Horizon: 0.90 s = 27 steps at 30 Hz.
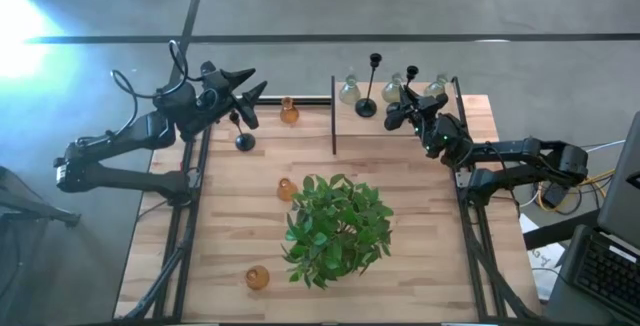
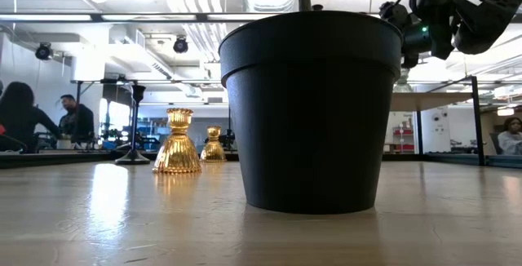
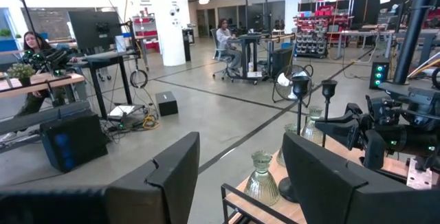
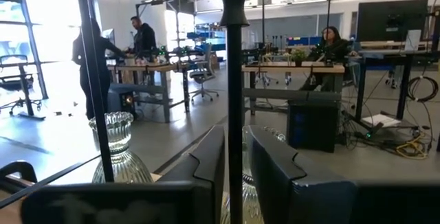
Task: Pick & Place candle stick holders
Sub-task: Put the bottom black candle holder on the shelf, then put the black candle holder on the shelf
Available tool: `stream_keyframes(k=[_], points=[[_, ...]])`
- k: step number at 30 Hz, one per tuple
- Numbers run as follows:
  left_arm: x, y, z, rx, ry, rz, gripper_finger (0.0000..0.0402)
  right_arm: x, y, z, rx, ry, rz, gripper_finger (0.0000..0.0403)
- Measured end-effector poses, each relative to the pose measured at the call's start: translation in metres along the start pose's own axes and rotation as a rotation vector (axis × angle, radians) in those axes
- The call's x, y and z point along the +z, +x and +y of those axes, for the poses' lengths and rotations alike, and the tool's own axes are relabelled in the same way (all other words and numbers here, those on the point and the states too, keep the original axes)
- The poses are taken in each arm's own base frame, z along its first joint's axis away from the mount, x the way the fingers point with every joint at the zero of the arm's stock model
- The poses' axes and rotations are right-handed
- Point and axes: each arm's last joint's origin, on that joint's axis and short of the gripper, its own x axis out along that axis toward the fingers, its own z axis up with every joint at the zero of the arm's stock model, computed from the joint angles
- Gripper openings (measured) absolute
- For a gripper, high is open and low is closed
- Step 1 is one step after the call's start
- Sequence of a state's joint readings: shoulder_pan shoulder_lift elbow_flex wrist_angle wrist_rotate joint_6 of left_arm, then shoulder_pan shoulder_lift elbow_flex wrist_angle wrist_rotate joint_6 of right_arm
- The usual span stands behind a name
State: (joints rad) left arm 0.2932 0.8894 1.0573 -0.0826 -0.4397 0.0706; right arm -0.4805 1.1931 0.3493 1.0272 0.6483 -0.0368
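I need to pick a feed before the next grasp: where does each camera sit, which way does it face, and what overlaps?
High: overhead, straight down on the table; shows left gripper, right gripper and both arms.
Low: at tabletop height, facing the black pot; right arm at upper right.
Left wrist: looks past its open fingers toward the right arm and the room.
Right wrist: looks past its fingers, a black stem between them.
Shared: both wrist views show clear glass holders.

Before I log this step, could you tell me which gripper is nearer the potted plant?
Right, narrowly. The right gripper sits past the potted plant at the far-right shelf; the left gripper hangs open farther off, beyond the table's far-left corner.
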Motion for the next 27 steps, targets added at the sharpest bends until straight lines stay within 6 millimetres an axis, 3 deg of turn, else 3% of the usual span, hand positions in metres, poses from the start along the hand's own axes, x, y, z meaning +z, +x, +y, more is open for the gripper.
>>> stream_keyframes(k=[13,27], points=[[-0.001,0.000,0.000,-0.001,0.005,0.008,0.0213,0.013,-0.007,-0.005,0.002,-0.035,-0.008,0.0143],[-0.004,0.000,0.000,-0.003,0.023,0.037,0.0213,0.046,-0.048,-0.019,0.097,0.000,0.019,0.0173]])
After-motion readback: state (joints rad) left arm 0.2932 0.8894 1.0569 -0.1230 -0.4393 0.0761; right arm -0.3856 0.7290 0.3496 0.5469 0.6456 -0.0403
